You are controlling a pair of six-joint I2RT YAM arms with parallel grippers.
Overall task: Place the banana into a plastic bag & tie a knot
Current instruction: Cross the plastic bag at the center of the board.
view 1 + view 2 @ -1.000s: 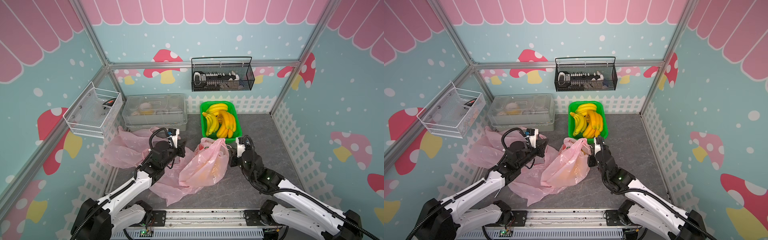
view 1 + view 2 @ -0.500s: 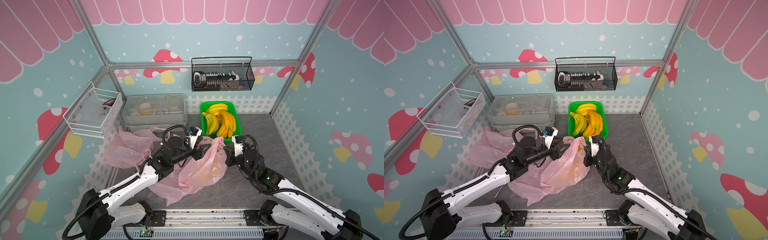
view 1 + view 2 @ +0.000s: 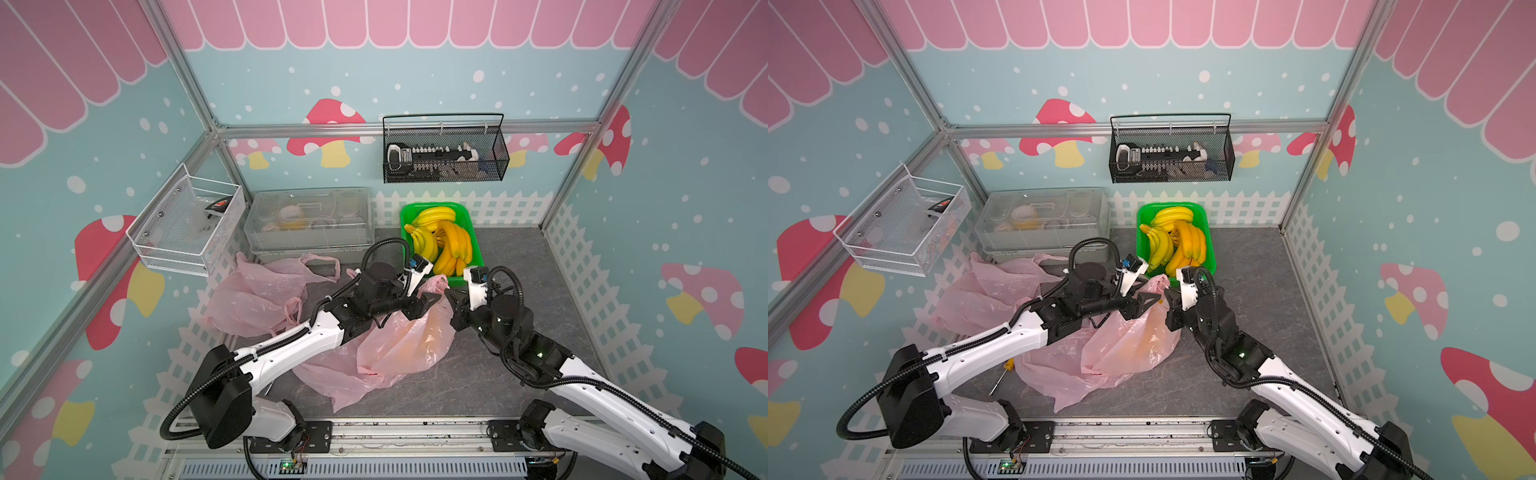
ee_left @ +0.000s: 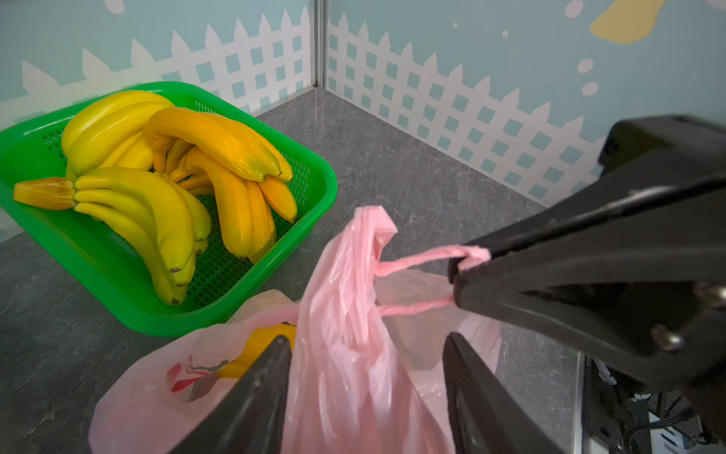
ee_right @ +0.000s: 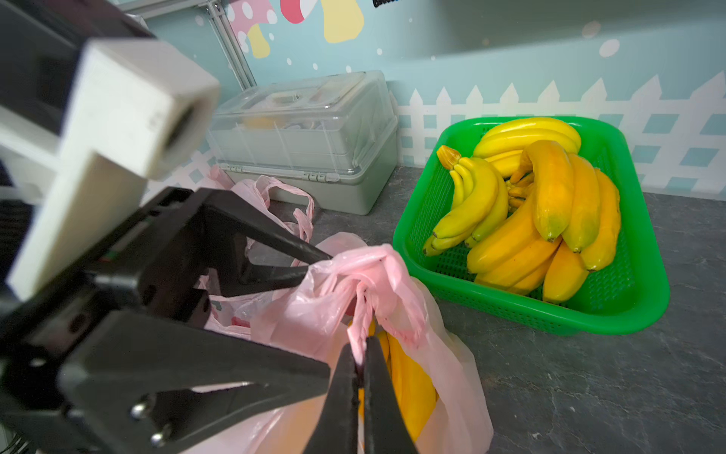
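Beside the green basket [image 4: 319, 196], our right gripper [image 5: 359, 365] pinched one handle [image 4: 416, 261], left gripper [image 4: 365, 393] gaped round the other handle [image 4: 365, 251]; we'd clamp high.

No text readable anywhere — red print [image 4: 178, 379] on plastic bag [image 4: 345, 373] too crumpled.

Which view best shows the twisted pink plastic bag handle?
Left wrist view: the twisted pink plastic bag handle runs clear into the shut right gripper. Right wrist view shows only its pinched end; in both top views it is tiny.
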